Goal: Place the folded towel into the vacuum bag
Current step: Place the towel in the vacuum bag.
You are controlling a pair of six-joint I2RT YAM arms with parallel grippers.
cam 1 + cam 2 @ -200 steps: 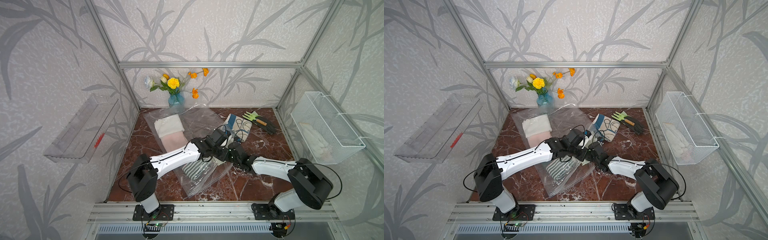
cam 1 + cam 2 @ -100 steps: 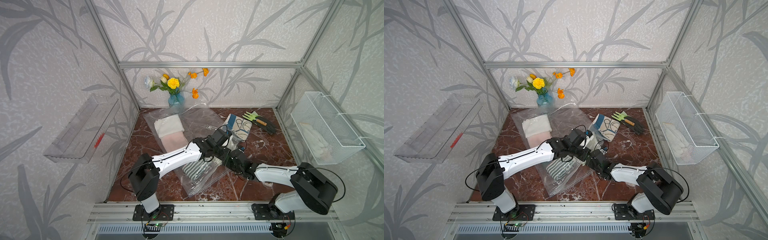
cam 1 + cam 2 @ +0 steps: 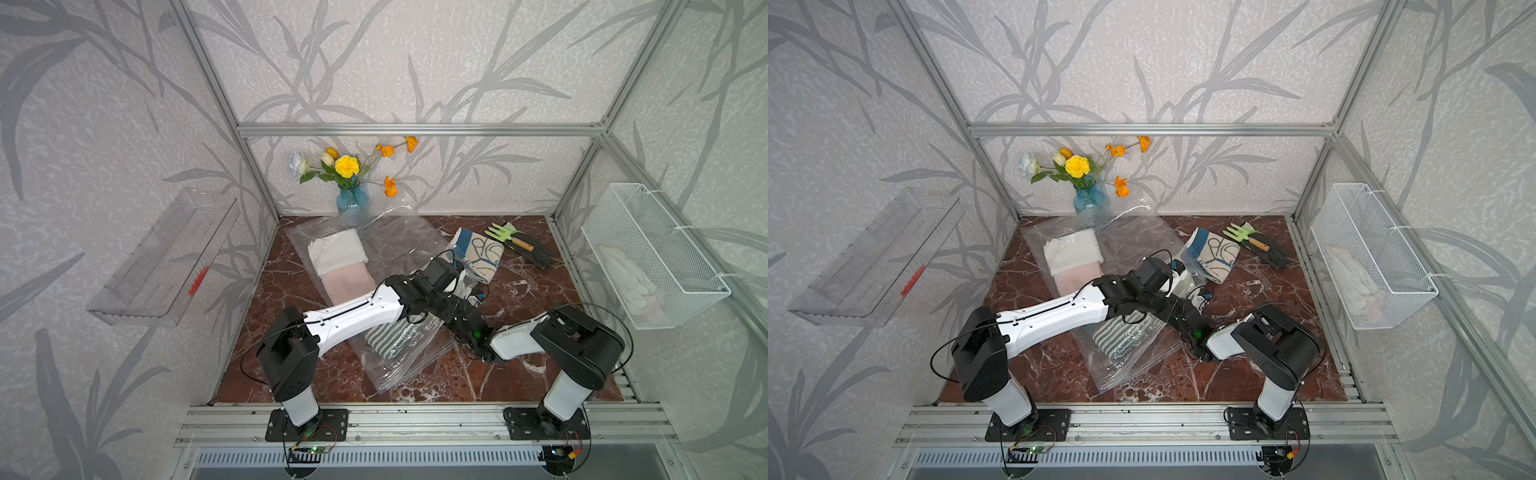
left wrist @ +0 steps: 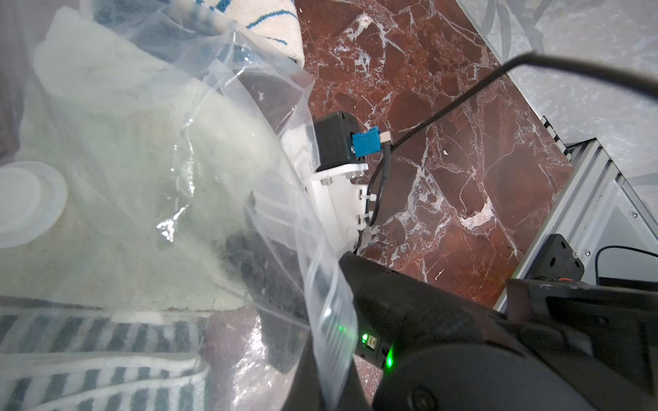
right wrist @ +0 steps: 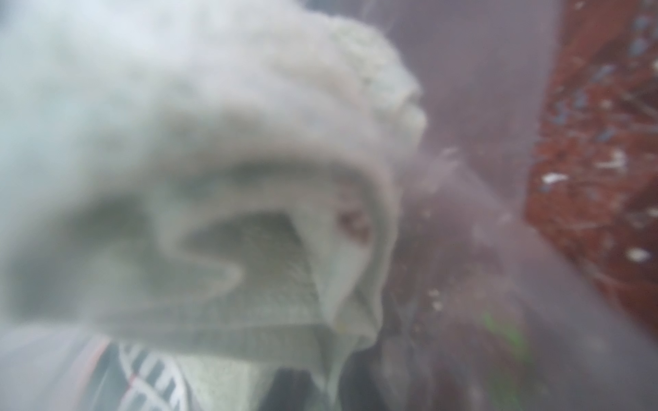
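Bag mouth: zip-seal edge (image 4: 333, 320) of vacuum bag (image 3: 405, 368) lies draped on R arm wrist (image 4: 427, 331), at the near end.
Task thing: pale folded towel (image 4: 142, 149) seen thru film, partly atop striped towel (image 3: 388, 338); judged inside, just past the mouth.
L claw: pressed together. Fingers show at the bottom of L wrist view, pinching the film, which tents up close to the L cam.
R claw: can't tell, buried at the towel.
Risk 1: film slips or sags, mouth drops on R arm, towel jams. Cause: slick thin plastic w/ one hold.
Risk 2: R arm backs out w/ cloth caught, towel dragged out or unfolded. Cause: fold layers gape at the front.
Risk 3: knock or snag. Cause: L arm (image 3: 357, 309) crosses right over R wrist; cable (image 4: 377, 192) loops beside R wrist cam (image 4: 334, 149).
Risk 4: zip edge hooks on R wrist, whole bag slides on surface (image 3: 519, 299) toward patterned cloth (image 3: 482, 253).
Top views only: bag's full lie; white towel (image 3: 336, 249) touching pink towel (image 3: 345, 284) at bag's far end; garden fork (image 3: 505, 235), gloves (image 3: 536, 253), flower vase (image 3: 352, 199) at back. Pale towel & both claws hidden under arms.
L wrist only: valve cap (image 4: 25, 203), zip edge, towel thru film.
R wrist only: blurred close-up of fold layers; no mouth, no cap.
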